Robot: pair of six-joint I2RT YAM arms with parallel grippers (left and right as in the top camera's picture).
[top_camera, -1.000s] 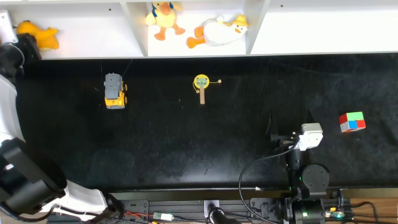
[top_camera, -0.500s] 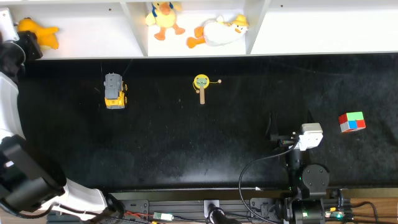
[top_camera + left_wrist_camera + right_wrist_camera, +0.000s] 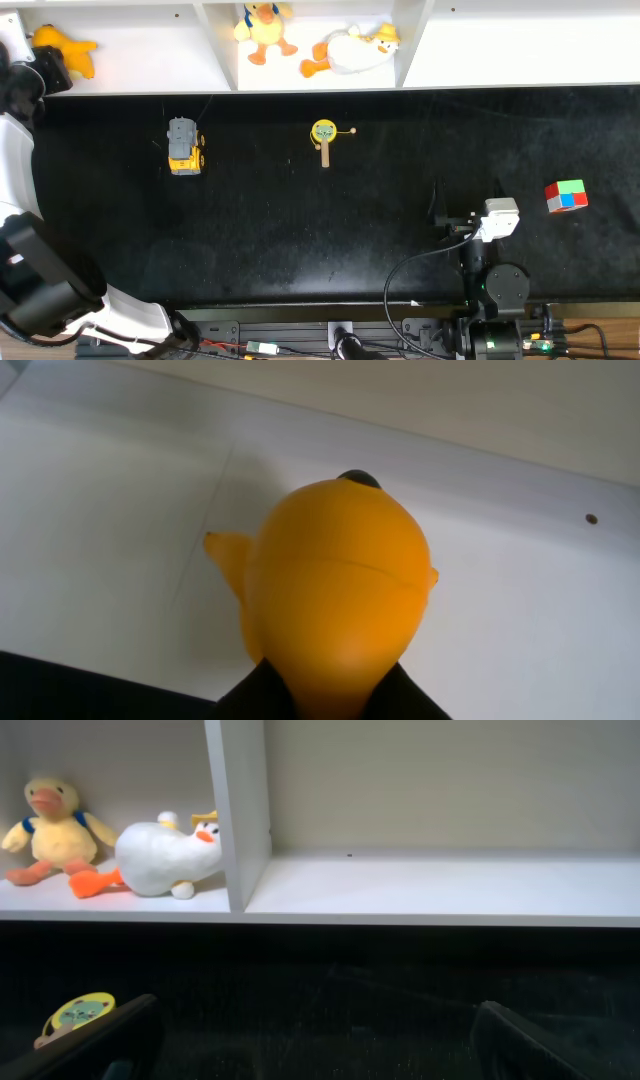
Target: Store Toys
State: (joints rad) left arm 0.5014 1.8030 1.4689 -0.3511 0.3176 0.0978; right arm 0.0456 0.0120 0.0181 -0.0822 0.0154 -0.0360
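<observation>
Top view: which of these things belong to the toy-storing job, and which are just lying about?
Job: orange duck in the left gripper, toy truck, yellow rattle, colour cube, white shelf, yellow duckling, white goose.
Lying about: cables, black mat.

Bright even light on white shelf (image 3: 120, 510), faint shadow beside orange duck (image 3: 335, 600), dull black mat (image 3: 300, 220).
</observation>
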